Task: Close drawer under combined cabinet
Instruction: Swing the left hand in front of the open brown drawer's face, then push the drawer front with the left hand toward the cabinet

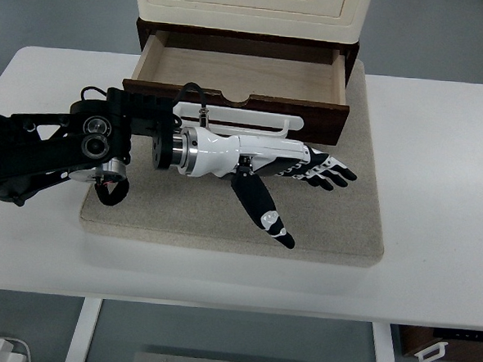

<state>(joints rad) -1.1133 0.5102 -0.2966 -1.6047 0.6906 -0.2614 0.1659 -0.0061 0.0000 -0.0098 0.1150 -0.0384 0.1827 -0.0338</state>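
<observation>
A cream cabinet [250, 5] stands on a dark wooden base at the back of the table. Its drawer [244, 74] is pulled out toward me, showing a bare light-wood inside. The dark drawer front [311, 118] has a white bar handle [262, 118]. My left hand [308, 173] comes in from the left and lies stretched out flat just in front of the drawer front, fingers [332, 172] straight and pointing right, thumb angled toward me. It holds nothing.
A beige mat [337, 228] lies under the cabinet on the white table [433, 267]. The black left forearm [55, 141] crosses the table's left side. A brown box [449, 345] sits on the floor at lower right.
</observation>
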